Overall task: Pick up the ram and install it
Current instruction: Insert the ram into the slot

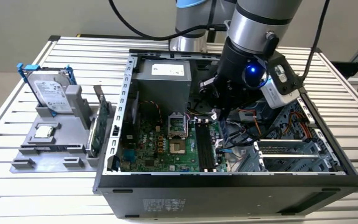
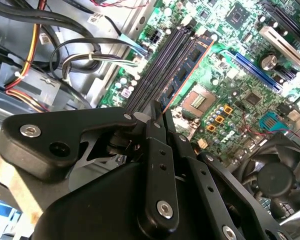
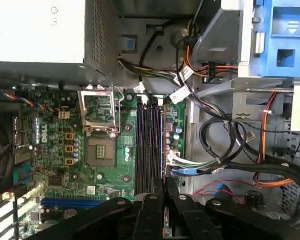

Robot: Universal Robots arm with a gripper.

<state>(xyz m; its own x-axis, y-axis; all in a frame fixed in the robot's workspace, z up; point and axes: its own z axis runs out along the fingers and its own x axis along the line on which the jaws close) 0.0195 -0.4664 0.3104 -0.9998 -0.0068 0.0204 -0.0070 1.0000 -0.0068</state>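
I've got the claw [image 2: 161, 113] pinched tight on the ram [image 2: 188, 70], poised edge-on just above the memory slots [image 3: 148, 145]; I judge it light, stiff and fragile, best gripped by its flat faces.

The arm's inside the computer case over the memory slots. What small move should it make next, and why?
Probably a short, straight push down. The gripper, jaws closed, holds the ram on edge, lined up beside the empty memory slots; I cannot see whether it is seated.
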